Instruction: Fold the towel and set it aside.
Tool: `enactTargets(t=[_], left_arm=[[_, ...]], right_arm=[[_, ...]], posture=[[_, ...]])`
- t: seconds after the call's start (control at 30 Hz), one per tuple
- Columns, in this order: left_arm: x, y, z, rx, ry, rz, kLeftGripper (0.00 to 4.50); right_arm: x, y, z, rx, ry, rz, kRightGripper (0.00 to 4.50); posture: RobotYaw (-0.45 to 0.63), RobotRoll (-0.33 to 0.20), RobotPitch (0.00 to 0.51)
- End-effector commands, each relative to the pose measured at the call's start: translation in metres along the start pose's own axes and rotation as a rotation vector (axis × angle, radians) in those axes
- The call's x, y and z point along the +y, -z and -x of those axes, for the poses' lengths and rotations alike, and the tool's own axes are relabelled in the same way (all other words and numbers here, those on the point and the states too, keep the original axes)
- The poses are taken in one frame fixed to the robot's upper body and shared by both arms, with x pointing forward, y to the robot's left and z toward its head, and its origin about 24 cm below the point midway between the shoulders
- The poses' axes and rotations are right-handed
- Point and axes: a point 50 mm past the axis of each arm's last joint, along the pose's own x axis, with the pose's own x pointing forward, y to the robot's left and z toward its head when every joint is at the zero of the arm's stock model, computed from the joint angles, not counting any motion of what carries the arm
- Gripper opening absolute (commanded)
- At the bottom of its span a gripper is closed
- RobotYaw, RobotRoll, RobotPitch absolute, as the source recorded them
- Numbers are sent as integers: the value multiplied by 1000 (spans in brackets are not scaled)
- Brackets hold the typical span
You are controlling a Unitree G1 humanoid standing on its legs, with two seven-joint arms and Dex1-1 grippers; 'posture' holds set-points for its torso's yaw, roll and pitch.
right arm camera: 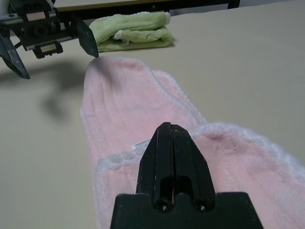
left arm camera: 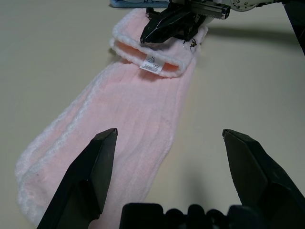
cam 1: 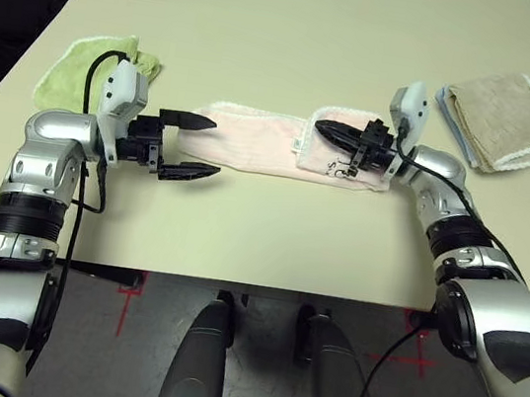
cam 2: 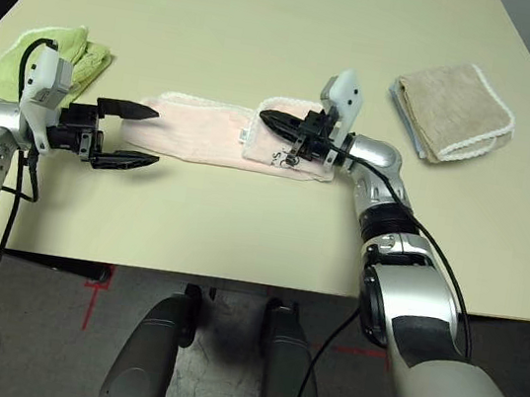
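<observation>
The pale pink towel [cam 1: 253, 142] lies as a long strip across the middle of the table, its right end folded back over itself into a flap [left arm camera: 162, 52] with a white tag [left arm camera: 152, 63] at the fold's edge. My right gripper [cam 1: 320, 128] hovers over this flap with its fingers pressed together and nothing between them, as the right wrist view [right arm camera: 167, 129] confirms. My left gripper [cam 1: 215, 147] stands open at the strip's left end, one finger over the cloth and one off its front edge, holding nothing [left arm camera: 169, 138].
A folded light green towel [cam 1: 95, 63] sits at the left behind my left arm. A folded beige towel [cam 1: 506, 120] with white edging lies at the back right. Bare tabletop stretches in front of and behind the pink strip.
</observation>
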Motion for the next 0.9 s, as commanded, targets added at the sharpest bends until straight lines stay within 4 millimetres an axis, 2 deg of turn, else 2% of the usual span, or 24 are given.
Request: enactTargets(t=[0.03, 0.2, 0.33, 0.4, 0.53, 0.67, 0.8, 0.9], left_arm=[[-3, 1, 4, 11, 4, 5, 4500], [-4, 0, 2, 8, 5, 5, 4500], [-4, 0, 2, 7, 8, 6, 4500], [-4, 0, 2, 9, 8, 6, 4500], [-3, 0, 2, 9, 6, 5, 4500], [-2, 0, 2, 8, 4, 5, 4500], [-1, 1, 1, 6, -1, 7, 4500], [-1, 0, -2, 3, -1, 6, 4500]], right_arm=[[5, 10, 0, 46, -20, -5, 34], [16, 40, 12, 150, -3, -31, 34], [18, 45, 15, 160, 21, -29, 34], [16, 38, 11, 134, 14, -3, 34], [1, 7, 4, 8, 30, 22, 34], [-17, -15, 8, -73, 137, -11, 34], [-29, -20, 5, -34, 290, -19, 34], [-31, -11, 2, 27, 373, -35, 34]], posture=[[65, 0, 244], [66, 0, 241], [63, 0, 241], [60, 0, 242], [56, 0, 241], [52, 0, 240], [36, 0, 240], [41, 0, 241]])
